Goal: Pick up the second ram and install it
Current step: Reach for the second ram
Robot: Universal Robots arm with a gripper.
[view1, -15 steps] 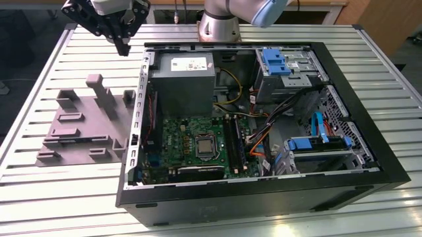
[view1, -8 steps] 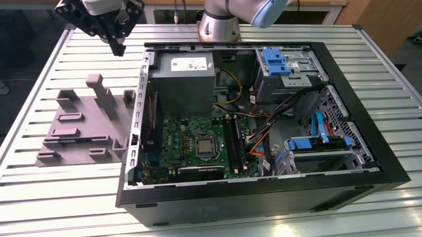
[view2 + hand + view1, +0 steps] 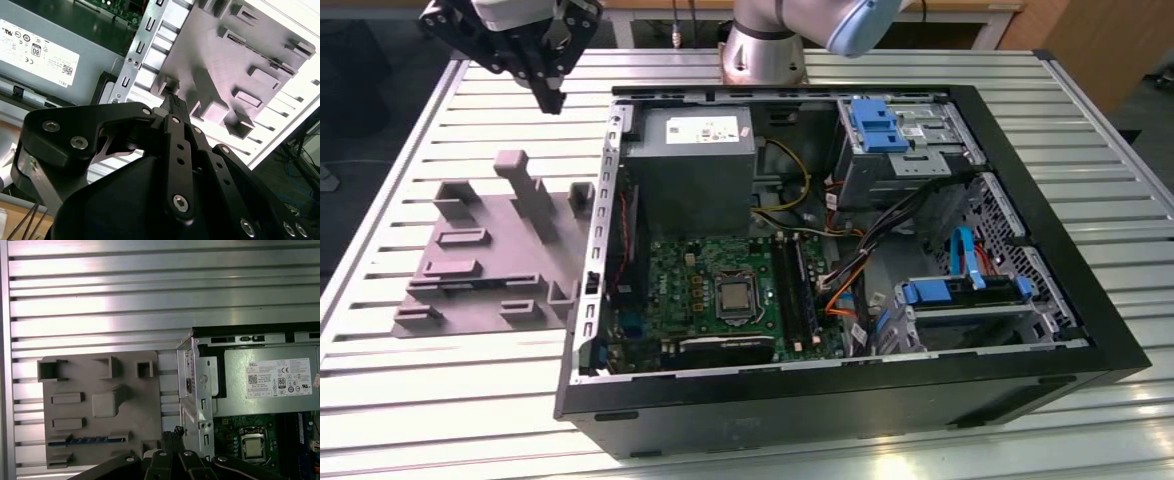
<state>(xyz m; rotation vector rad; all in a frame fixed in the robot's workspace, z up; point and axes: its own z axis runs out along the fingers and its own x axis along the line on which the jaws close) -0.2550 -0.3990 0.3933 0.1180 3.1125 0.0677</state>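
The second ram (image 3: pixel 87 441) is a thin dark stick with a blue edge. It lies in a slot of the grey moulded holder (image 3: pixel 100 405) on the slatted table. My gripper (image 3: pixel 554 100) hangs high over the table at the exterior view's far left, above the holder (image 3: pixel 494 250) and well clear of it. Its black fingers (image 3: pixel 172 105) meet at the tips with nothing between them. In the first wrist view the gripper (image 3: pixel 174 432) sits near the holder's edge beside the case wall. The long black memory slots (image 3: pixel 794 290) lie on the motherboard inside the open case.
The open computer case (image 3: pixel 1067 330) takes up the middle and the exterior view's right of the table. Inside it are the silver power supply (image 3: pixel 691 150), the processor socket (image 3: pixel 736 298), loose cables (image 3: pixel 854 290) and blue drive bays (image 3: pixel 874 125). The arm's base (image 3: pixel 767 50) stands behind the case.
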